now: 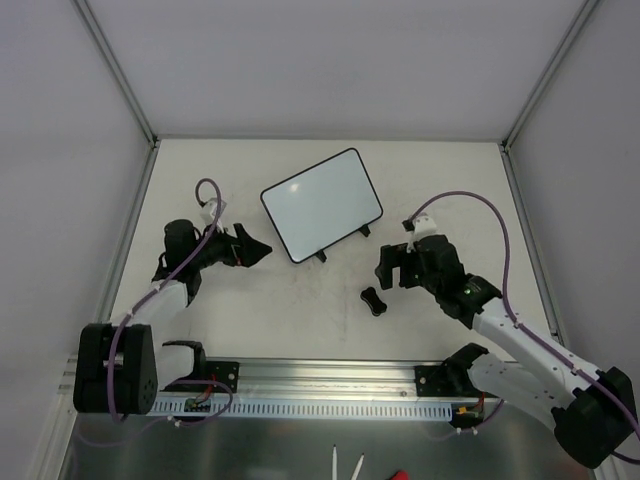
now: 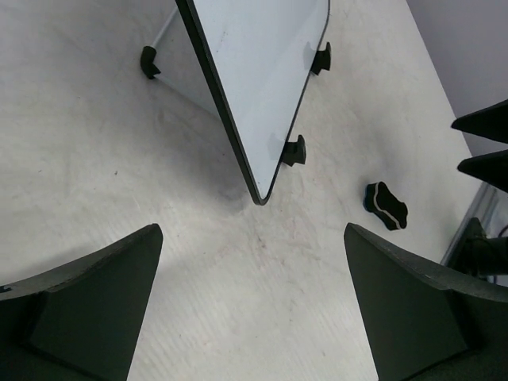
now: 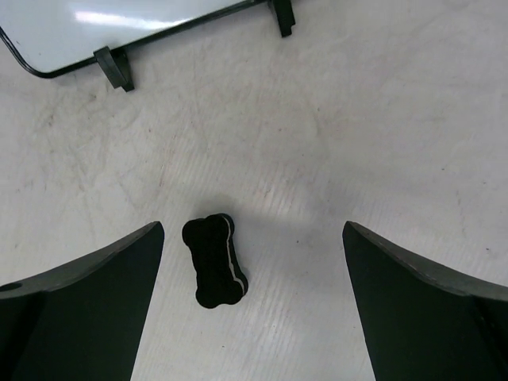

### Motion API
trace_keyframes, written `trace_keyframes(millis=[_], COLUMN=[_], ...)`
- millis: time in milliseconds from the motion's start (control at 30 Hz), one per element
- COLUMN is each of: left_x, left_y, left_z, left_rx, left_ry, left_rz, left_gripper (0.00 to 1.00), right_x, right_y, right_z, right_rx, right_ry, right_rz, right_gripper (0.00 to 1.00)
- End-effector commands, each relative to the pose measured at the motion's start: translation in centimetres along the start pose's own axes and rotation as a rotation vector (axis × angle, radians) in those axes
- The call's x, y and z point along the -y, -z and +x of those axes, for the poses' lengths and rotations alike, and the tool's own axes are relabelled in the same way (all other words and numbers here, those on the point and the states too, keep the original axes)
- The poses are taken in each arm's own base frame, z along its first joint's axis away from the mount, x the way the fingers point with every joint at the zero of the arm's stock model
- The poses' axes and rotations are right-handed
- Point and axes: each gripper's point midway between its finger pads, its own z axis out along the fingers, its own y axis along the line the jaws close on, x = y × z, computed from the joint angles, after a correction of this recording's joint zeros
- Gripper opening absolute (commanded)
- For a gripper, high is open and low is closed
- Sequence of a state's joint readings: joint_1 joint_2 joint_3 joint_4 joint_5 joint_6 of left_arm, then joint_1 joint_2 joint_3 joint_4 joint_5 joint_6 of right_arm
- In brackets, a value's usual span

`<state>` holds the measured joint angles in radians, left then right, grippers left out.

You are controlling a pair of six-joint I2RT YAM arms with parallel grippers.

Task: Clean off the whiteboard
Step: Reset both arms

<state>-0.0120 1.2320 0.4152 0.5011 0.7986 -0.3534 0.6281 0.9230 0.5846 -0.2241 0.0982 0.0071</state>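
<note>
The whiteboard (image 1: 322, 203) stands tilted at mid-table, white with a thin black rim and two black feet on its near edge, and its surface shows no marks. Its corner (image 2: 262, 87) points toward my left gripper (image 1: 262, 250), which stands open just left of it, holding nothing. A small black bone-shaped eraser (image 1: 374, 299) lies on the table below the board. My right gripper (image 1: 390, 268) hangs open above and right of the eraser (image 3: 214, 259), which rests near the left finger (image 3: 87, 309), untouched. The board's lower edge (image 3: 119, 24) shows at the top of the right wrist view.
The table is pale and scuffed, framed by metal posts (image 1: 120, 75) and grey walls. A slotted metal rail (image 1: 330, 385) carrying the arm bases runs along the near edge. The eraser (image 2: 386, 206) and the right gripper's fingertips (image 2: 484, 143) show in the left wrist view.
</note>
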Motion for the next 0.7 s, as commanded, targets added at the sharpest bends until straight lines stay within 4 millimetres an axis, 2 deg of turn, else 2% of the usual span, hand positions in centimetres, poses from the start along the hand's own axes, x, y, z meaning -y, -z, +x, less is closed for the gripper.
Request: trace_keyframes(millis=[0, 33, 67, 100, 133, 167, 200, 233, 267, 300, 367, 433, 667], left_x=[-0.7, -1.2, -1.4, -0.9, -1.2, -1.6, -1.9, -1.2, -1.5, -1.1, -1.5, -1.6, -2.1], left_y=[2.0, 2.5, 3.0, 3.7, 4.1, 4.6, 5.0, 5.5, 5.8, 6.3, 6.7, 7.3, 7.3], left_z=[-1.3, -1.6, -0.8, -1.6, -1.6, -1.8, -1.1, -1.7, -1.2, -1.6, -1.0, -1.4, -1.2], left_rx=[0.100, 0.123, 0.115, 0.157, 0.172, 0.195, 0.193, 0.231, 0.241, 0.276, 0.294, 0.340, 0.345], left_ry=[-0.046, -0.048, -0.036, -0.065, -0.067, -0.067, -0.054, -0.084, -0.088, -0.102, -0.107, -0.109, -0.095], left_rz=[-0.148, -0.194, -0.224, -0.237, -0.262, -0.302, -0.321, -0.314, -0.331, -0.331, -0.348, -0.371, -0.390], left_gripper=[0.99, 0.99, 0.99, 0.99, 0.99, 0.99, 0.99, 0.99, 0.99, 0.99, 0.99, 0.99, 0.99], right_x=[0.9, 1.5, 2.1, 2.6, 3.7, 4.6, 5.0, 5.4, 5.9, 6.0, 6.2, 6.8, 7.0], right_y=[0.9, 1.0, 1.0, 1.2, 1.7, 1.8, 2.0, 2.3, 3.0, 3.1, 3.7, 3.8, 3.3], right_z=[-3.5, -3.8, -3.8, -3.8, -4.4, -4.0, -4.1, -4.3, -4.7, -4.6, -4.9, -4.7, -4.0], right_rx=[0.173, 0.190, 0.199, 0.207, 0.248, 0.256, 0.280, 0.307, 0.348, 0.360, 0.399, 0.410, 0.384], right_ry=[0.011, 0.003, -0.009, -0.019, -0.052, -0.060, -0.091, -0.104, -0.119, -0.117, -0.118, -0.123, -0.120], right_rz=[0.015, 0.047, 0.073, 0.099, 0.164, 0.205, 0.225, 0.246, 0.271, 0.270, 0.270, 0.297, 0.309], right_gripper=[0.99, 0.99, 0.99, 0.99, 0.99, 0.99, 0.99, 0.99, 0.99, 0.99, 0.99, 0.99, 0.99])
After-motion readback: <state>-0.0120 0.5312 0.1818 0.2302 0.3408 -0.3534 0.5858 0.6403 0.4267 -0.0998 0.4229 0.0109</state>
